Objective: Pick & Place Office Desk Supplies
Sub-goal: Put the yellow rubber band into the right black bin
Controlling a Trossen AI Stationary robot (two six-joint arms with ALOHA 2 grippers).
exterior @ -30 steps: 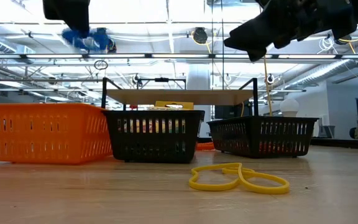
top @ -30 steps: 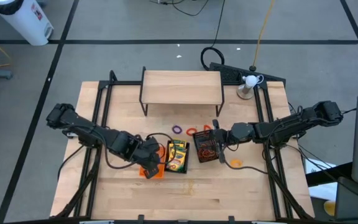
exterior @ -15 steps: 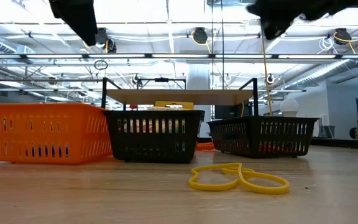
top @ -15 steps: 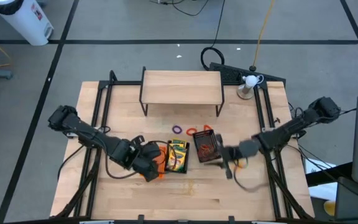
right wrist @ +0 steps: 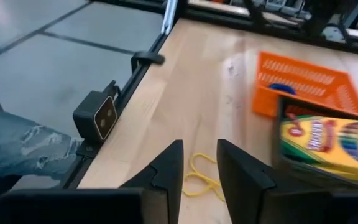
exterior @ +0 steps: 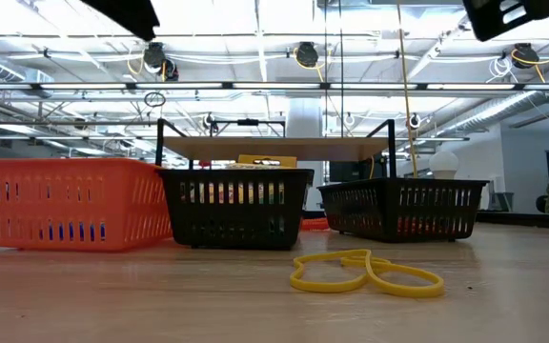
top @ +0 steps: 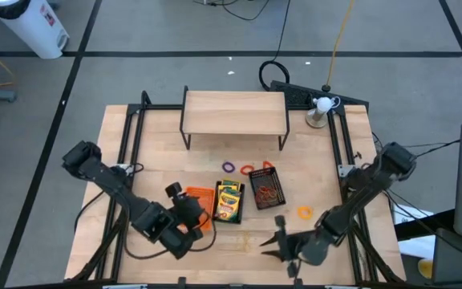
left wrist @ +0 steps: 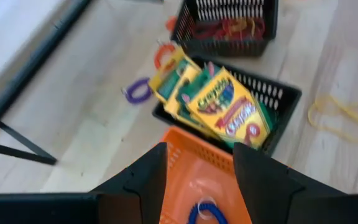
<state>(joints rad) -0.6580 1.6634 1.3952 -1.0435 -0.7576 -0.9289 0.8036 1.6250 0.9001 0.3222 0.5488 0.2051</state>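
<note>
The orange mesh tray [top: 205,195] stands left of a black tray [top: 229,201] that holds crayon boxes [left wrist: 225,106]. A second black tray [top: 267,186] holds rubber bands. A blue band [left wrist: 204,208] lies in the orange tray. A yellow band [exterior: 365,272] lies on the table near the front edge, an orange one [top: 305,212] right of the trays, and a purple one [top: 228,167] and a red one [top: 247,168] behind them. My left gripper [top: 187,205] hovers open and empty over the orange tray's left end [left wrist: 199,168]. My right gripper [top: 275,238] is open and empty above the table's near part, near the yellow band [right wrist: 201,177].
A wooden riser shelf [top: 235,112] stands at the table's far side. The low camera [right wrist: 98,115] sits on the near edge rail. A person's jeans-clad leg [right wrist: 17,149] shows beyond the table. Bare wood lies along the near edge [top: 215,261].
My left gripper has let go of the blue band, which has fallen into the orange tray, and has turned almost in place. My right gripper has left the black band tray and swung toward the table's near edge.
</note>
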